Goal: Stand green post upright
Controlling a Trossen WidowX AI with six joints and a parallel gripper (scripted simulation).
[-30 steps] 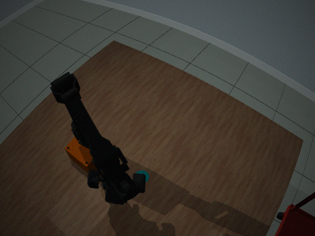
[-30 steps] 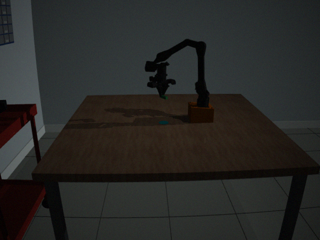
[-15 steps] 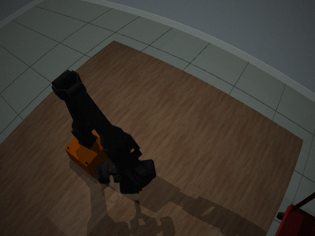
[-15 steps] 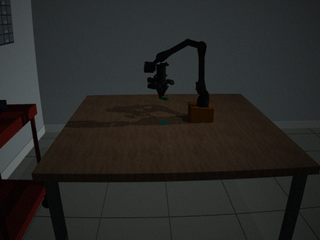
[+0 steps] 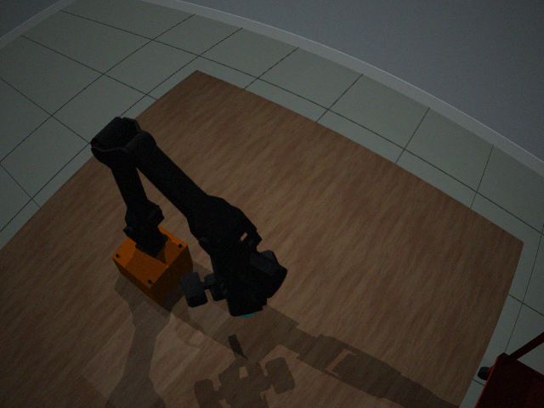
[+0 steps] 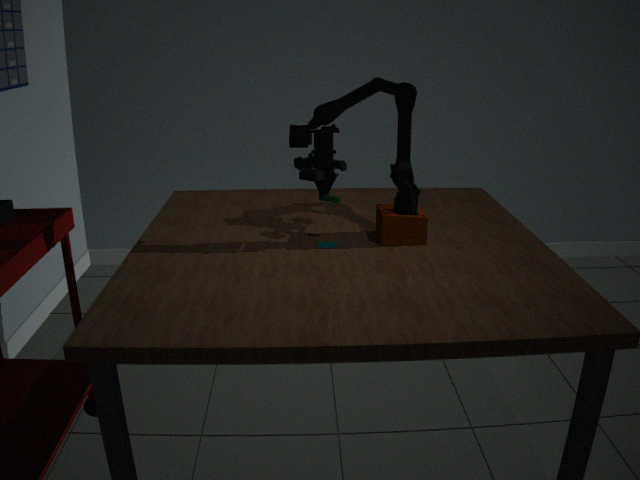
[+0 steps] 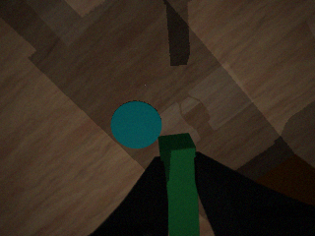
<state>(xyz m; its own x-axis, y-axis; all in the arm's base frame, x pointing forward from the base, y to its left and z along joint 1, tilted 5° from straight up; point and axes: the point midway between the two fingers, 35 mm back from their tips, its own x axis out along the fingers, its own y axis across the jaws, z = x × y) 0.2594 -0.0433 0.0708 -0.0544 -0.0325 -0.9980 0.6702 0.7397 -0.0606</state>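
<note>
Post (image 7: pixel 182 192) between tool (image 7: pixel 181 169) fingers.

The wooden desk (image 6: pixel 361 299) carries a flat cyan circle (image 7: pixel 136 125) below the tool, and an orange base block (image 6: pixel 401 225) beside it.

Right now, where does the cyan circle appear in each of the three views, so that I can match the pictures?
Top: only a thin sliver of the cyan circle shows, below centre, under the hand's lower edge.
Exterior: a flat ellipse mid-table, left of the orange base.
Wrist: a full disc left of centre, beside the green post tip.
Shared landmark: the orange base, also seen in the top view.
</note>
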